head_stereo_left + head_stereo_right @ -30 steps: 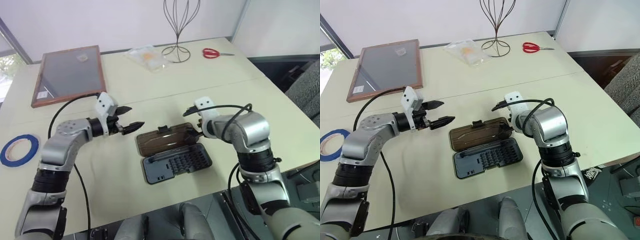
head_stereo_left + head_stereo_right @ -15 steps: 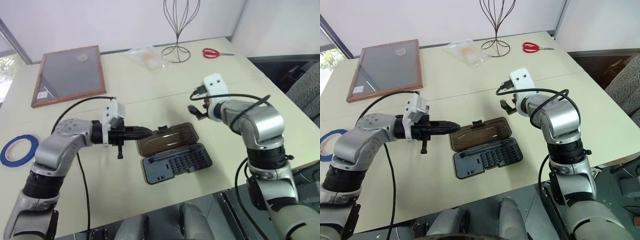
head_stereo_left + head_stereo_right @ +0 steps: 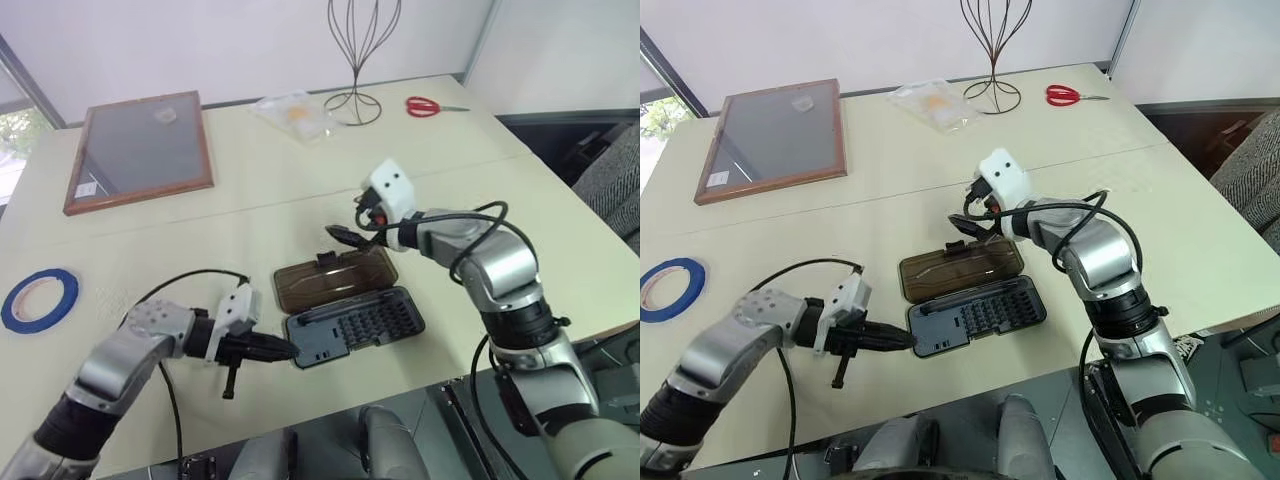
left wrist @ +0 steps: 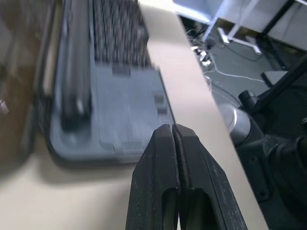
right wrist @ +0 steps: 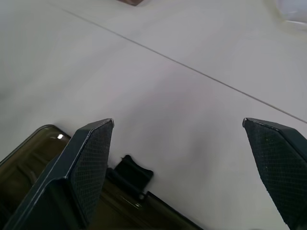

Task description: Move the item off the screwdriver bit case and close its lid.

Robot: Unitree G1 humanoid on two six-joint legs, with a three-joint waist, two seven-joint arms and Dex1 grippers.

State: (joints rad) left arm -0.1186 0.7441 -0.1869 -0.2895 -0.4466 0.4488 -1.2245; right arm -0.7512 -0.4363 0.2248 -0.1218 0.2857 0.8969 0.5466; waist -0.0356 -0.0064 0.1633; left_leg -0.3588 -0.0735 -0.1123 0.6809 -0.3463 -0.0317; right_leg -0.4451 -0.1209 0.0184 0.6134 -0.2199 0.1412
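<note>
Table: a pale cream table carries everything; the wooden-framed board, wire stand and scissors lie far beyond both hands.
Screwdriver bit case: the case lies open just ahead of the left gripper's tips.
Lid: the lid lies flat, its latch tab just under the right gripper.
Blue tape: the tape is already off the case, well out to the left arm's outer side.
Left gripper: the left gripper is pinched closed, empty, at the case's near corner.
Right gripper: the right gripper is spread wide, empty.
Doing it well: likely brace the base with the closed tips, hook the lid's far edge and swing it over squarely so the latch seats.
</note>
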